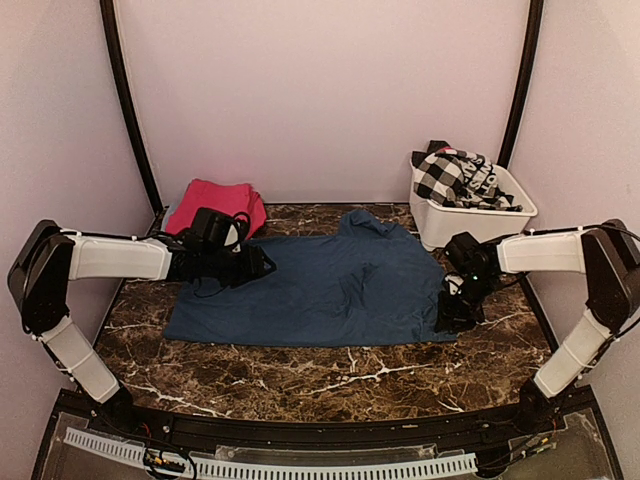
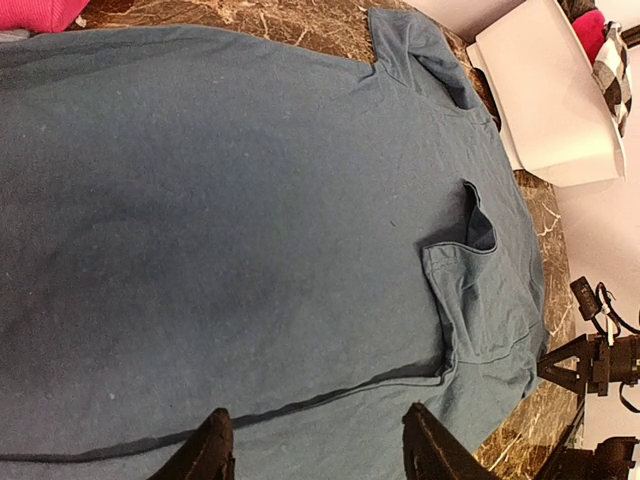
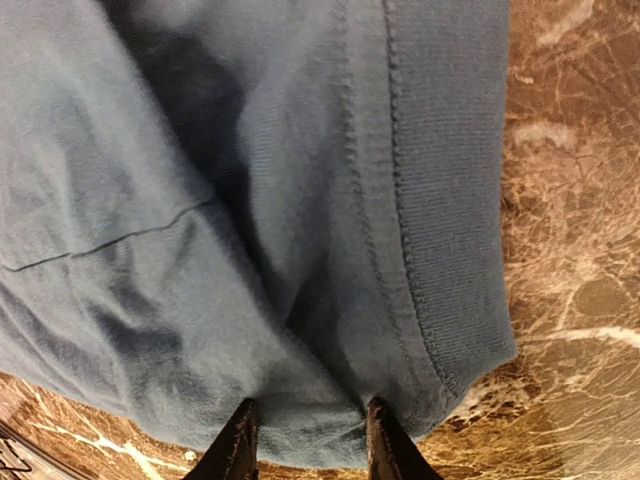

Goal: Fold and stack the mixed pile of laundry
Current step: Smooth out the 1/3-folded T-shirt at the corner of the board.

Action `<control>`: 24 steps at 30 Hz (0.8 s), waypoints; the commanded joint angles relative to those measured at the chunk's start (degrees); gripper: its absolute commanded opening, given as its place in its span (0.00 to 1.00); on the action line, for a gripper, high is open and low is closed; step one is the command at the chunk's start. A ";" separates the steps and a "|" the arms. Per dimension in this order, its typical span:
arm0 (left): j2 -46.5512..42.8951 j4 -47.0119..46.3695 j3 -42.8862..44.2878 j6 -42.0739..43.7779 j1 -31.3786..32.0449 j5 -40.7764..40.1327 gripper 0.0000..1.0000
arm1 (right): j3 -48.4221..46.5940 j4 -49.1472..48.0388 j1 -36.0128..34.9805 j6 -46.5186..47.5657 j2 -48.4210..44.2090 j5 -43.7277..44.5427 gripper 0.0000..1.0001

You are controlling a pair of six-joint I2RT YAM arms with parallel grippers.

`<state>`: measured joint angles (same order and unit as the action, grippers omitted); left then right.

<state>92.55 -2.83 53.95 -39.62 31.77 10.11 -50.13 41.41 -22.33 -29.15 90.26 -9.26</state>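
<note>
A navy-blue shirt (image 1: 320, 290) from the mixed laundry pile lies spread flat on the marble table (image 1: 300, 385). My left gripper (image 1: 262, 265) hovers over its left part, open and empty; in the left wrist view the gripper (image 2: 315, 440) stands above the blue cloth (image 2: 250, 200) and a folded hem. My right gripper (image 1: 455, 315) is down at the shirt's near right corner. In the right wrist view its gripper (image 3: 305, 435) is open, and the fingers straddle the bunched edge of the cloth (image 3: 250, 200) beside the ribbed band.
A folded magenta-pink cloth (image 1: 215, 205) lies at the back left, just beyond the shirt. A white tub (image 1: 470, 220) at the back right holds a black-and-white checked garment (image 1: 455, 178). Straight black posts and pale walls close in the table.
</note>
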 commanded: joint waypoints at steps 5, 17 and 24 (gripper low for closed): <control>-1.79 -1.76 -1.41 0.56 -0.46 0.66 0.57 | -1.58 2.58 0.21 0.81 1.75 2.21 0.42; -1.43 -4.28 -3.00 -0.08 -1.50 2.35 0.57 | -1.79 4.18 0.22 0.22 2.64 1.42 0.35; -1.75 -4.36 -4.00 -0.54 -2.45 2.29 0.57 | -2.83 7.42 0.21 -1.86 1.47 4.46 0.00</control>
<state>92.55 -6.31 51.33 -39.68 30.15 11.79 -51.68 45.67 -22.33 -29.32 92.27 -7.62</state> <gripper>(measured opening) 0.566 0.008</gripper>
